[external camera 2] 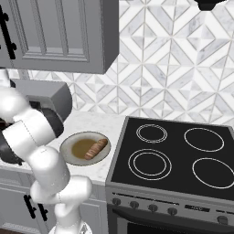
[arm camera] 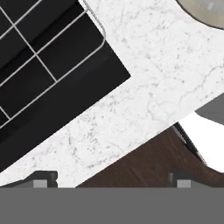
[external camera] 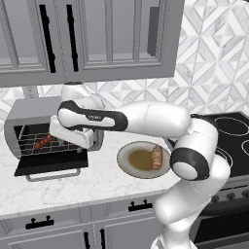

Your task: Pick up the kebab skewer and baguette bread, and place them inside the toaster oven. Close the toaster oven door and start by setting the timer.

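The toaster oven (external camera: 34, 114) stands at the left of the counter with the toaster oven door (external camera: 51, 165) dropped open. On its wire rack (external camera: 53, 145) lies the kebab skewer (external camera: 43, 142). The baguette bread (external camera: 156, 157) rests on the right side of a round beige plate (external camera: 131, 168); the bread (external camera 2: 96, 148) also shows from the right. My gripper (arm camera: 113, 181) is open and holds nothing. It hovers over the door's right corner (arm camera: 65, 100) and the counter edge. My white hand (external camera: 73, 132) sits just in front of the oven's right side.
A black stove top (external camera 2: 173, 155) adjoins the counter on the right. Grey wall cabinets (external camera: 97, 34) hang above the oven. White marble counter (arm camera: 144, 87) lies between door and plate rim (arm camera: 205, 11), and dark wood floor (arm camera: 144, 162) shows beyond the counter edge.
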### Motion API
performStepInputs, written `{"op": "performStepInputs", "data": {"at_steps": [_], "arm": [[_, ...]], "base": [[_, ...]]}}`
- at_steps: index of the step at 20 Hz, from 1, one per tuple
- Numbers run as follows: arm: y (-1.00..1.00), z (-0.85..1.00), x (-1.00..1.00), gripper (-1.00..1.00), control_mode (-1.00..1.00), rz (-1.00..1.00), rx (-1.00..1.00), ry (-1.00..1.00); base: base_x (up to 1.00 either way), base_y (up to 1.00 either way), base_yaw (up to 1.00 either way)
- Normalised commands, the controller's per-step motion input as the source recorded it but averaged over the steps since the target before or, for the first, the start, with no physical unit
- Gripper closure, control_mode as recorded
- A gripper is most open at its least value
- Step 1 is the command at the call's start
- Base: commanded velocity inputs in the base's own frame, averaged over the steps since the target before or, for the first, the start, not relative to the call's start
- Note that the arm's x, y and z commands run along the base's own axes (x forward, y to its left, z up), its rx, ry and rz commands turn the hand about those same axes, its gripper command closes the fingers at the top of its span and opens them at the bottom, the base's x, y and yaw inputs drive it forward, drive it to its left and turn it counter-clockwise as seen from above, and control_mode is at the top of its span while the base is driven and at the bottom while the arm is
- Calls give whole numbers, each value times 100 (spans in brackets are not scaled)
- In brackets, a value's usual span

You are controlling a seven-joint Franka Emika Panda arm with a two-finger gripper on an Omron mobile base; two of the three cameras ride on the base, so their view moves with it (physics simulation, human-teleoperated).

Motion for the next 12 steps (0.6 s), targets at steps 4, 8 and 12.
{"op": "performStepInputs", "data": {"at_steps": [4,8,12], "arm": [[-100,4,-39,-100,-100,4,-4,13],[-100,0,-41,-100,-100,5,-1,7],[-100,-6,-19,-100,-100,7,-3,0]], "base": [[0,0,0],[0,0,0],[0,0,0]]}}
